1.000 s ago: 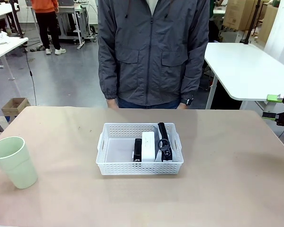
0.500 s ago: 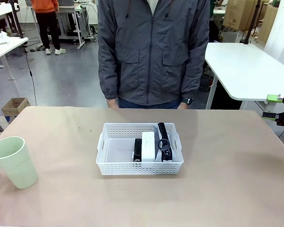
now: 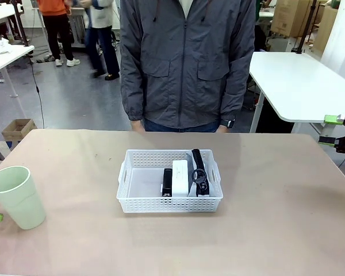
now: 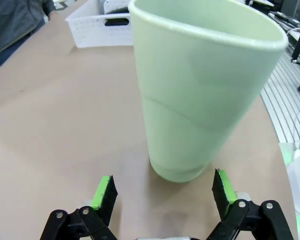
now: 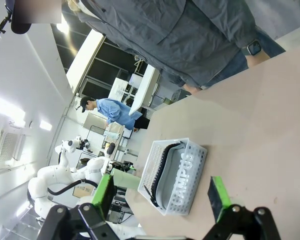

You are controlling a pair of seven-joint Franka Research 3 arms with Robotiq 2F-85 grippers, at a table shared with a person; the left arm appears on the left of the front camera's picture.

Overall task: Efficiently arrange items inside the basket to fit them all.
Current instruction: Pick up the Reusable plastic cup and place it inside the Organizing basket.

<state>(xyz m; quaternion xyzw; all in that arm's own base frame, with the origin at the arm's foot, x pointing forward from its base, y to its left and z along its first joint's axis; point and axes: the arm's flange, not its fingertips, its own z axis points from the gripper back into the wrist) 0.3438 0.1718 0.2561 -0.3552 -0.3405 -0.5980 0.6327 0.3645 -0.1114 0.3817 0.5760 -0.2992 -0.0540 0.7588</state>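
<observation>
- Left gripper (image 4: 164, 189), jaws apart, has edged further in beside the upright cup (image 3: 17, 196), not touching it.
- Right gripper (image 5: 162, 195) unmoved, jaws apart.
- Basket (image 3: 169, 203) contents unchanged.

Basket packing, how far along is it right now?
Done: the stapler, white box and pouch sit side by side in the right half of the basket. In hand: the open left gripper faces the cup, not touching it. Left: the cup stands outside; the basket's left half is free for it.

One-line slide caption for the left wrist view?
Open left gripper facing the upright pale green cup on the table, white basket beyond.
</observation>
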